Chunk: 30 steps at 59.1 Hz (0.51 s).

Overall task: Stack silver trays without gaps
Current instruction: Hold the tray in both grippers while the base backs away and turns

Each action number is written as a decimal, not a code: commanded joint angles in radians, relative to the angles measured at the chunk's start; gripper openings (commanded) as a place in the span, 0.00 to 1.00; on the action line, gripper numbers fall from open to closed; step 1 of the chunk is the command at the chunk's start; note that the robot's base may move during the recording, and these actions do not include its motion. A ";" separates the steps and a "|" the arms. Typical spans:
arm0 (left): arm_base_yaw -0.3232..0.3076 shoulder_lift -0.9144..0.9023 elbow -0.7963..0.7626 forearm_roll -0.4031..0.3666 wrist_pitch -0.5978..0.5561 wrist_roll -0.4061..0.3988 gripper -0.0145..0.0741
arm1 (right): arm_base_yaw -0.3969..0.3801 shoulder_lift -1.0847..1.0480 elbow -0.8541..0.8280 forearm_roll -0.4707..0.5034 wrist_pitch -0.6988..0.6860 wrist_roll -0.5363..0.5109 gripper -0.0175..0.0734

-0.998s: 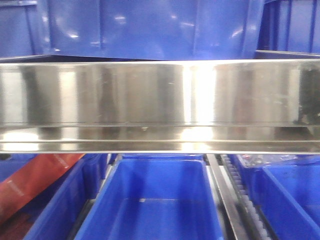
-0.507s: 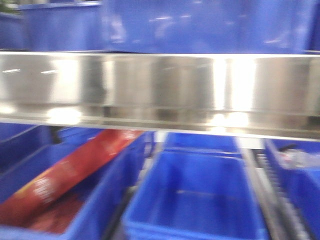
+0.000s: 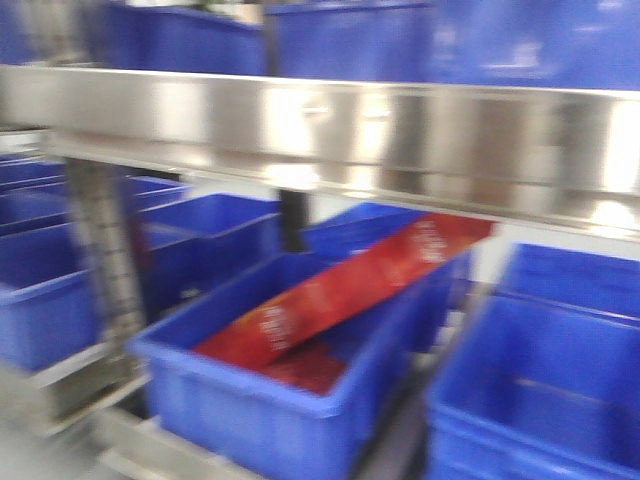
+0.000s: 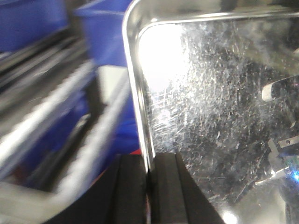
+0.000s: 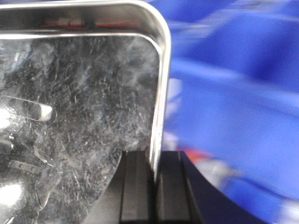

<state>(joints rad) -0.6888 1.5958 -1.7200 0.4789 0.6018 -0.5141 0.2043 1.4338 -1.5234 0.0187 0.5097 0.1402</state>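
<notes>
In the left wrist view a shiny, scratched silver tray fills the right side. My left gripper is shut on its left rim, one black pad on each side of the thin edge. The right wrist view shows a silver tray on the left, and my right gripper is shut on its right rim in the same way. The tray is held in the air over blue bins. I cannot tell whether a second tray lies under it. Neither gripper shows in the front view.
A long steel shelf rail slants across the upper front view, with blue bins above it. Below stand an open blue bin holding a long red package, another blue bin at the right, and a steel post at the left.
The front view has swung round. The bin with the red package slid from the far left to the centre, and the rail has risen and now slants. The picture is blurred by motion.
</notes>
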 commanded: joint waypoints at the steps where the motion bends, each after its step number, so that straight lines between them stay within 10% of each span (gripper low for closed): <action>1: -0.016 -0.014 -0.011 -0.021 -0.077 0.008 0.16 | 0.014 -0.010 -0.002 0.027 -0.061 -0.019 0.12; 30: -0.016 -0.014 -0.011 -0.021 -0.077 0.008 0.16 | 0.014 -0.010 -0.002 0.027 -0.061 -0.019 0.12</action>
<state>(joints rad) -0.6888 1.5958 -1.7200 0.4789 0.6018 -0.5141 0.2043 1.4338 -1.5234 0.0187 0.5082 0.1402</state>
